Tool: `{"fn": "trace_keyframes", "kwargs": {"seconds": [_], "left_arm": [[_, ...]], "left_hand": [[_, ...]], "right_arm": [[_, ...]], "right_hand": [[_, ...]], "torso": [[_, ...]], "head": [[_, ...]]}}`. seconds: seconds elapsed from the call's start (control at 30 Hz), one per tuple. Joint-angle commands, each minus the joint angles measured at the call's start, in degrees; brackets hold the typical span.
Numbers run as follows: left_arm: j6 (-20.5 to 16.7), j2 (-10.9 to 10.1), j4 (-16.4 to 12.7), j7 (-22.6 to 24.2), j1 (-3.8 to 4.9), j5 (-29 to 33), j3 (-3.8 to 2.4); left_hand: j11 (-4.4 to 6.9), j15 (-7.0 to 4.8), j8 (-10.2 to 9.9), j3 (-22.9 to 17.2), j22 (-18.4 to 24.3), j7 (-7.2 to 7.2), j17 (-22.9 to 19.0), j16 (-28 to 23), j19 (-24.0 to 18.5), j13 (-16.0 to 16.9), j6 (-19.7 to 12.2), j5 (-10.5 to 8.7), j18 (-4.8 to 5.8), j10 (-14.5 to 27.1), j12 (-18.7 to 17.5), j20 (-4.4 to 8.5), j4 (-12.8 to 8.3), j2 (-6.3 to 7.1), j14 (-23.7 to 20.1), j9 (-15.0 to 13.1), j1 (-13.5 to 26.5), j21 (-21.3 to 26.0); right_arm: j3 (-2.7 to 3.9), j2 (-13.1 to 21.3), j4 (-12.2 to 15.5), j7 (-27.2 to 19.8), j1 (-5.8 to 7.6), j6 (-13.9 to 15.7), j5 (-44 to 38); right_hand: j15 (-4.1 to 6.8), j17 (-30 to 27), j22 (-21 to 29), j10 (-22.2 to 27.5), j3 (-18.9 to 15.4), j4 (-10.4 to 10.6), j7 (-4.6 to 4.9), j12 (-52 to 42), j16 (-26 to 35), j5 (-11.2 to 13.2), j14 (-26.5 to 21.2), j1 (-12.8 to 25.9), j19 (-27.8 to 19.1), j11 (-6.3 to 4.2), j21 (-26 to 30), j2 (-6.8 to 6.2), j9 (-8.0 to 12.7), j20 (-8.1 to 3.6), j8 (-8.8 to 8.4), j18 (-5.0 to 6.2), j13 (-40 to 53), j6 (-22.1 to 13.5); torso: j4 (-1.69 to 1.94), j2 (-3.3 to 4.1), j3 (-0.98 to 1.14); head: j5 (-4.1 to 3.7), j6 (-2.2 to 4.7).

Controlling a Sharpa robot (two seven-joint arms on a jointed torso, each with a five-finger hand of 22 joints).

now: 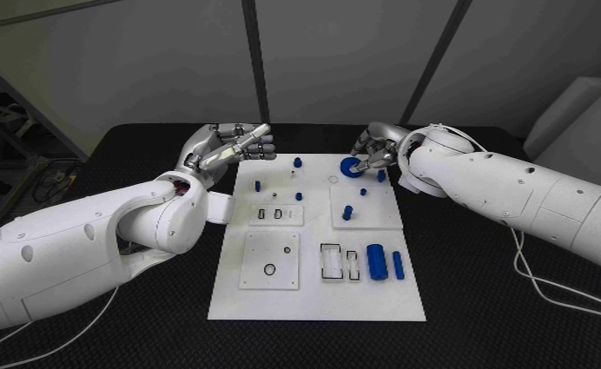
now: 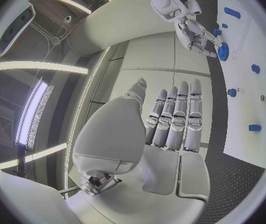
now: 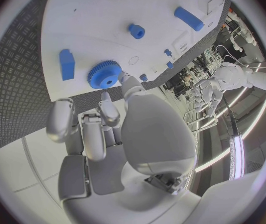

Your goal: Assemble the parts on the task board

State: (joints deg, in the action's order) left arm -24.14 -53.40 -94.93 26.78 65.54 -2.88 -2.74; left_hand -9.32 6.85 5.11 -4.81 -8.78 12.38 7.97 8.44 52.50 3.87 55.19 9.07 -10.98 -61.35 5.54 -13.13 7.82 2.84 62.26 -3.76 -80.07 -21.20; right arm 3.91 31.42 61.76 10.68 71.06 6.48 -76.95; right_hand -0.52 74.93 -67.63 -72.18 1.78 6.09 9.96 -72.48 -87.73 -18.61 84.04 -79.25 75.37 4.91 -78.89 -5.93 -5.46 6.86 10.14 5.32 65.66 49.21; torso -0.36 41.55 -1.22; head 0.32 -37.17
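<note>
head view – task board: white task board (image 1: 316,299) mid table (image 1: 501,317), long side running 12 to 6
head view – left hand: left hand (image 1: 233,148) at about 11 o'clock off the board's far left corner, over the table, fingers stretched out together, nothing in it
head view – right hand: right hand (image 1: 376,155) at about 1 o'clock over the board's far right end, fingertips on the blue gear (image 1: 354,168); whether it pinches or only touches, cannot tell
head view – parts: blue cylinder (image 1: 377,262) and slimmer blue rod (image 1: 399,265) side by side at about 4 o'clock on the board; small blue pegs near the far end, one blue peg (image 1: 347,212) at centre right
left wrist view – left hand: left hand (image 2: 170,117) flat, fingers straight and side by side, holding nothing, beside the board edge
left wrist view – right hand: right hand (image 2: 195,32) seen across the board, fingertips down at the blue gear (image 2: 222,51)
right wrist view – right hand: right hand (image 3: 108,129) with fingers curled toward the blue gear (image 3: 104,74), thumb tip against its rim; gear lies flat on the board
right wrist view – parts: blue block (image 3: 66,63) just beside the gear, blue peg (image 3: 137,31) and blue cylinder (image 3: 188,18) further out on the board
</note>
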Motion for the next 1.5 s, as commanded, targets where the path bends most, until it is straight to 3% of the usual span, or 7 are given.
{"fn": "trace_keyframes", "kwargs": {"seconds": [0.03, 0.73, 0.9, 1.17, 1.5], "left_arm": [[0.7, 0.1, 0.0, 0.1, 0.08, -0.5, -0.05], [0.7, 0.1, 0.1, -0.1, 0.08, -0.5, -0.05], [0.7, 0.1, 0.1, -0.1, 0.08, -0.6, -0.05], [0.7, 0.1, 0.1, -0.1, 0.08, -0.6, -0.05], [0.7, -0.1, 0.1, -0.1, 0.08, -0.6, -0.05]], "left_hand": [[0.03, -0.02, -0.4, 0.0, 0.1, -0.06, 0.1, -0.4, -0.5, 0.0, 0.3, -0.17, 0.55, -0.2, 0.2, 0.10, -0.4, -0.47, 0.4, 0.0, 0.0, 0.3], [0.00, -0.01, -0.5, 0.0, 0.1, -0.01, 0.1, -0.4, -0.5, -0.1, 0.3, -0.16, 0.54, -0.1, 0.0, 0.10, -0.4, -0.52, 0.5, 0.0, 0.0, 0.3], [0.00, -0.01, -0.5, 0.0, 0.1, -0.01, 0.1, -0.4, -0.5, -0.1, 0.3, -0.16, 0.54, -0.1, 0.0, 0.10, -0.4, -0.52, 0.5, 0.0, 0.0, 0.3], [0.00, -0.01, -0.5, 0.0, 0.1, -0.01, 0.1, -0.4, -0.5, -0.1, 0.3, -0.16, 0.54, -0.1, 0.0, 0.10, -0.4, -0.52, 0.5, 0.0, 0.0, 0.3], [-0.03, 0.00, -0.6, 0.0, 0.1, 0.02, 0.1, -0.5, -0.5, -0.1, 0.2, -0.16, 0.54, -0.1, -0.1, 0.10, -0.5, -0.58, 0.5, 0.0, -0.1, 0.3]], "right_arm": [[0.03, -0.2, -0.3, 0.4, 0.13, -2.4, -0.7], [0.00, -1.9, -2.3, 0.9, 0.12, -4.0, -3.0], [-0.01, -2.0, -2.3, 0.7, 0.11, -3.4, -3.4], [-0.01, -1.4, -0.8, -0.6, 0.09, 0.8, -4.4], [0.01, 0.1, 6.0, -0.9, 0.08, 8.8, -9.9]], "right_hand": [[-0.27, 9.6, -0.1, -0.4, 0.0, 0.3, 0.00, -0.4, -0.4, -0.1, 4.8, -0.7, 0.3, 0.11, -0.3, 0.00, -0.1, 0.15, 0.30, -0.72, 0.2, -0.3], [-0.30, 10.6, -1.1, -1.6, 0.7, -0.2, 0.00, -2.2, -0.7, -0.2, 5.0, -2.3, 0.8, 0.11, -0.8, 1.14, -0.3, 0.21, 1.25, -0.89, 2.6, -0.1], [-0.08, 11.0, -1.8, -2.9, 1.8, -0.4, -0.40, -3.7, -0.9, 1.7, 5.1, -2.9, 1.2, -0.23, -1.3, 2.48, -0.7, 0.09, 2.77, -1.00, 4.5, 2.2], [1.08, 11.5, -3.1, -5.4, 4.6, -0.8, -2.11, -6.1, -1.1, 2.0, 5.2, -3.9, 2.0, -1.69, -2.0, 4.22, -1.5, -0.83, 4.77, -1.23, 7.7, 7.3], [1.37, 12.5, -4.5, -6.3, 5.8, -1.2, -2.19, -6.9, -1.4, 1.1, 5.4, -3.8, 2.9, -1.87, -2.7, 3.52, -1.3, -1.26, 4.15, -1.52, 8.9, 7.4]], "torso": [[-0.08, 0.00, 0.02], [-0.02, 0.02, 0.09], [0.01, 0.01, 0.10], [-0.01, -0.01, 0.15], [-0.11, -0.02, 0.15]], "head": [[-0.06, -0.10], [0.03, -0.33], [0.02, -0.33], [0.14, -0.29], [0.35, -0.09]]}}
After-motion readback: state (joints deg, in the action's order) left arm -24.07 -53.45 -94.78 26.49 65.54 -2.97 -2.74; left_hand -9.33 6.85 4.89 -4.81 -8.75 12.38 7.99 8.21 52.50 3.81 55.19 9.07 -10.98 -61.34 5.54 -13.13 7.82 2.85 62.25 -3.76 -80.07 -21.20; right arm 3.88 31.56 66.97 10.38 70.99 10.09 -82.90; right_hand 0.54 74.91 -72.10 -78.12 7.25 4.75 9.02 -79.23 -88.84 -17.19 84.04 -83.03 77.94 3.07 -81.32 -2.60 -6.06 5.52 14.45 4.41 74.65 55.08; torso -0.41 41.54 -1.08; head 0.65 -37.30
